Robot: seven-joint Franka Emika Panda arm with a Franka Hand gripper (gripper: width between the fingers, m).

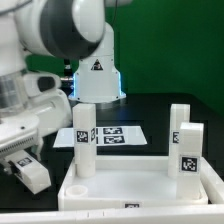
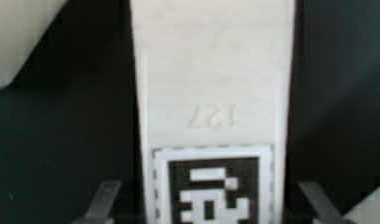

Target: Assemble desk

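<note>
Now hand (image 2: 205,200) closed, fingers (image 2: 105,196) gripping leg (image 2: 205,90).

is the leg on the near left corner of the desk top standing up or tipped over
Neither. In the exterior view no leg stands at that corner of the desk top.

Wrist view: faint embossed numerals, seemingly "127", on the white leg (image 2: 208,90) above its black-and-white tag (image 2: 213,185). Exterior view: a black triangular warning sign (image 1: 97,66) on the robot base (image 1: 97,82); its symbol is unreadable.
</note>
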